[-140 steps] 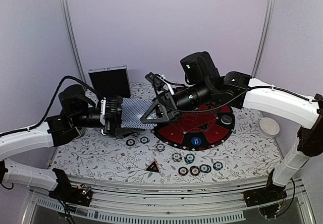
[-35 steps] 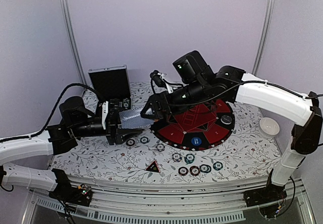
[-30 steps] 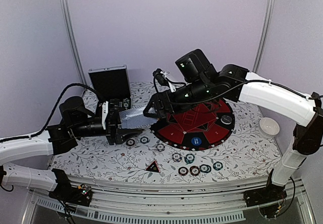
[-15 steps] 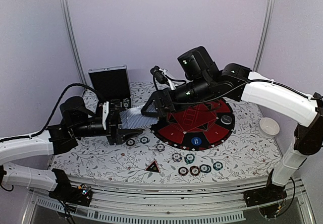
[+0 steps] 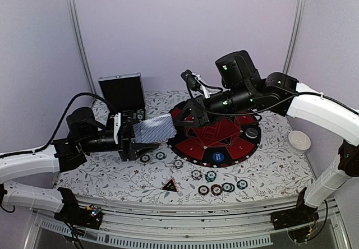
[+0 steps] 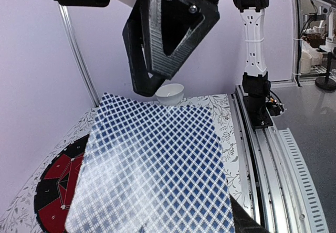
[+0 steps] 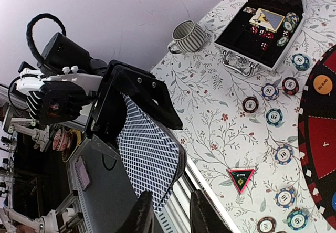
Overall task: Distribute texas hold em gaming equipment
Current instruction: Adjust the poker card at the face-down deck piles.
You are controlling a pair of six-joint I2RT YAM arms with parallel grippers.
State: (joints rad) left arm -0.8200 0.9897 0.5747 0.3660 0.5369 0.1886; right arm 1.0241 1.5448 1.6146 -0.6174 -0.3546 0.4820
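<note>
While in left end effector (image 5: 131,136), cards (image 5: 155,130) lengthwise toward right end effector (image 7: 170,212), grip unclear.

Diamond-patterned blue cards (image 5: 153,130) are sitting stacked and tilted, raised, left of centre. Striped chips (image 5: 216,189) are lying flat, scattered across lower centre. A red-black triangle (image 5: 169,185) is lying flat beside them.

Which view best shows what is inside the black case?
Right wrist: the open case shows cards, chips and dice inside. Top external shows mostly its raised lid; left wrist misses it.
</note>
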